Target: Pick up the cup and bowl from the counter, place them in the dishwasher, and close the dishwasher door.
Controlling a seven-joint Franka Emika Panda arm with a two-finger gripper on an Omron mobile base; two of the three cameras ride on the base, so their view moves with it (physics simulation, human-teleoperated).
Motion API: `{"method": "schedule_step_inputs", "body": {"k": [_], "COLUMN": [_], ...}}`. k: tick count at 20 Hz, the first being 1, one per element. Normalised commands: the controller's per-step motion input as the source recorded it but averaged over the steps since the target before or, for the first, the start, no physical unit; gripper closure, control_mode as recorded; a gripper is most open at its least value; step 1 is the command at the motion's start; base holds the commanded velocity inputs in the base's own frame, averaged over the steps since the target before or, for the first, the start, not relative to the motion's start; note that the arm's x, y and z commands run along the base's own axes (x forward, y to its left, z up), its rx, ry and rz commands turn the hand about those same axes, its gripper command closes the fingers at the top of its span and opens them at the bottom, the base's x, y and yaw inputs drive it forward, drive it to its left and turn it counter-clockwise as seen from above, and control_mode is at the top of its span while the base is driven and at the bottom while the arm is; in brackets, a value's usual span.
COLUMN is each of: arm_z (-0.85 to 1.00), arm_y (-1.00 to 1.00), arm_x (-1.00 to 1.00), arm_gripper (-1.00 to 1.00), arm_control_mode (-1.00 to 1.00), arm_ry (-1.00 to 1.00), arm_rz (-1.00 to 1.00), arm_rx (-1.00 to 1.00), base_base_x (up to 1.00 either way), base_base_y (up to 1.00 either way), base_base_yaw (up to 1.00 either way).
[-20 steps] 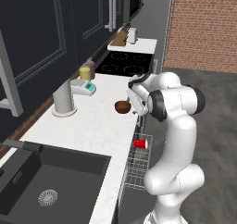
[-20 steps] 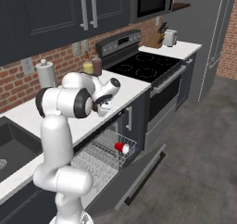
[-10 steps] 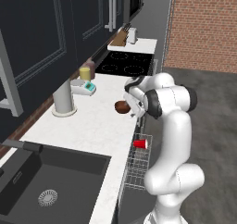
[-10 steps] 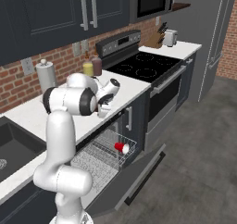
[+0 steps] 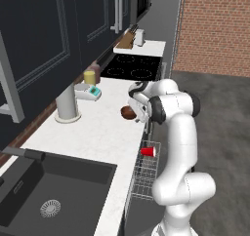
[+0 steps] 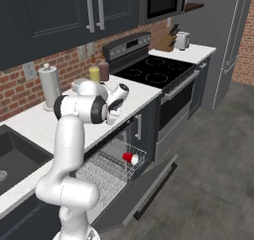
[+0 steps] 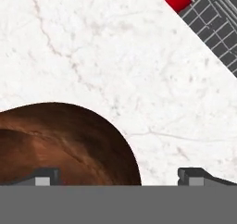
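My fingers (image 7: 46, 176): spread wide, holding nothing.
My gripper (image 7: 119, 177): low over the bowl's rim.
Bowl (image 7: 65, 144): on the counter (image 7: 115, 65), near its front edge.
Cup (image 5: 150, 151): lying in the dishwasher rack (image 6: 106, 165).
Dishwasher door (image 6: 144, 194): folded down.

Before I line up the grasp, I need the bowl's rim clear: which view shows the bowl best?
The hand view: the bowl is large at lower left on the counter, with one side of its rim clear. The left base view shows it small beside the open gripper; in the right base view I cannot make it out.
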Motion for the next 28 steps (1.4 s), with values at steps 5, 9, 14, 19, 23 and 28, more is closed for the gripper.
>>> {"method": "schedule_step_inputs", "body": {"k": [5,9,14,19,23,28], "arm_z": [-0.24,-0.22,-0.09,-0.01,0.0,0.0], "arm_y": [0.0,0.0,-0.01,-0.29,-0.53,-0.61], "arm_x": [0.21,0.03,-0.13,-0.76,-1.0,-1.0], "arm_gripper": [-1.0,1.0,1.0,1.0,1.0,1.0], "arm_control_mode": [-1.0,-1.0,-1.0,-1.0,-1.0,-1.0], "arm_ry": [0.05,0.04,0.01,0.0,-0.02,-0.04], "arm_rz": [0.0,0.0,0.0,-0.01,-0.01,-0.03], "arm_rx": [-0.03,-0.04,-0.02,0.0,0.0,0.0], "base_base_x": [0.0,0.0,0.0,0.0,0.0,0.0], "base_base_y": [0.0,0.0,0.0,0.0,0.0,0.0], "base_base_yaw": [0.0,0.0,0.0,0.0,0.0,0.0]}}
